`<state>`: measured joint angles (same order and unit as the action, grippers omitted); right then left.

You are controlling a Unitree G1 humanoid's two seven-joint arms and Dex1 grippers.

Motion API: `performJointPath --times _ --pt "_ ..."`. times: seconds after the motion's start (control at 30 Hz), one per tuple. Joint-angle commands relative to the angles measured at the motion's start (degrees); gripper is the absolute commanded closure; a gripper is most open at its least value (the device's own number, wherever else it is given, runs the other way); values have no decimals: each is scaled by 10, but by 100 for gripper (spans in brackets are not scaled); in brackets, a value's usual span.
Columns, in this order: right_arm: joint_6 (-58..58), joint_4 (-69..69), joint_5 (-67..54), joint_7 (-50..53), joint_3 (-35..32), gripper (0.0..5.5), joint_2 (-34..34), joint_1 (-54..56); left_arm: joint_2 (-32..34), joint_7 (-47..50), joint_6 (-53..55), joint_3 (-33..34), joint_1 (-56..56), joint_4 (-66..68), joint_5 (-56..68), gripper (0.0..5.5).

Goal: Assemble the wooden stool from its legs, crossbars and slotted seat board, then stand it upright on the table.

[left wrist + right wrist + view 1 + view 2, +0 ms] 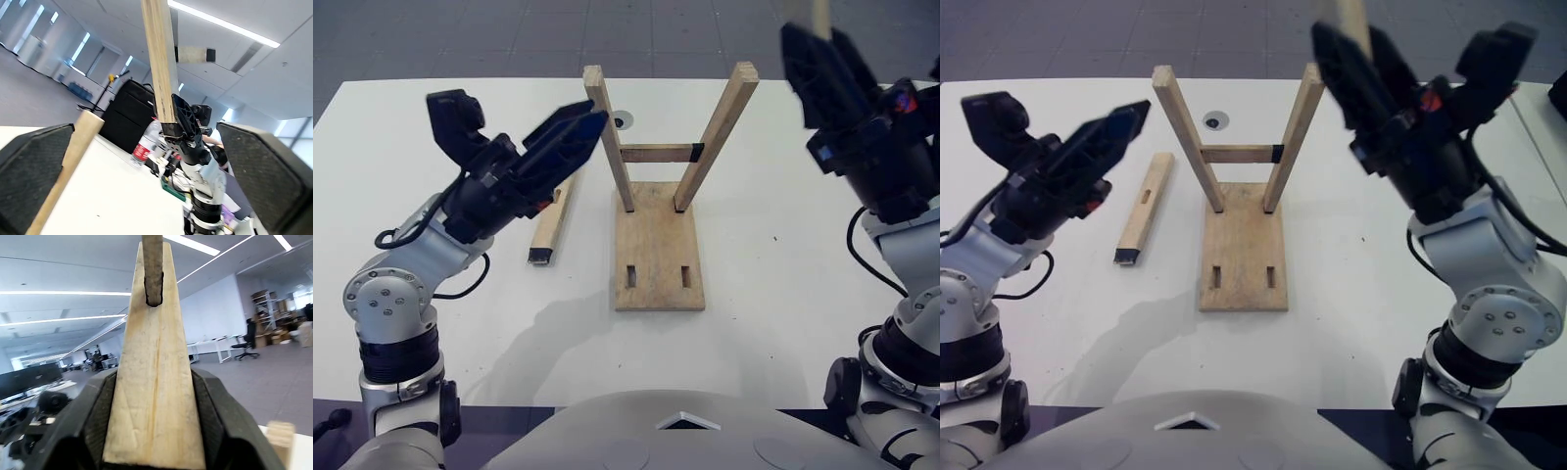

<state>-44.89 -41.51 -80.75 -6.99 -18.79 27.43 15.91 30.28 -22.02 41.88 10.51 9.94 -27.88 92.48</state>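
- Nearest, a flat, pale-grained seat board [658, 250] lies on the smooth white worktop [783, 294], with two rectangular slots [631, 276] empty at its near end.
- Left of it lies a square-cut loose leg [1144, 208] with a dark end, and the left claw [582, 127] is spread open above it.
- Two square legs [610, 137] stand splayed at the board's far end, joined by a crossbar [656, 153].
- Farthest, the raised right claw [1351, 44] clamps a wooden bar [154, 396].

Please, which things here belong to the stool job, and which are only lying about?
For the job:
- seat board
- standing legs, plugged into it
- crossbar between them
- loose leg on the table
- held leg in the right gripper

Lying about:
- round fitting on the table
- bottle in the room behind
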Motion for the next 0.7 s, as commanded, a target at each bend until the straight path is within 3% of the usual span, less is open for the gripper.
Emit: performJointPath --times 0.03,0.2,0.37,0.7 --pt "-14 18 -44 -34 45 347 24 13 9 -1 25 -15 20 3 16 71" --pt "-30 38 -45 -100 100 347 41 10 2 2 38 -32 36 6 25 10" --pt "-40 56 -35 -149 141 347 47 9 -9 2 39 -41 49 14 29 10" --pt "-52 85 -48 -192 170 347 45 -3 15 -29 63 -25 54 27 85 174"
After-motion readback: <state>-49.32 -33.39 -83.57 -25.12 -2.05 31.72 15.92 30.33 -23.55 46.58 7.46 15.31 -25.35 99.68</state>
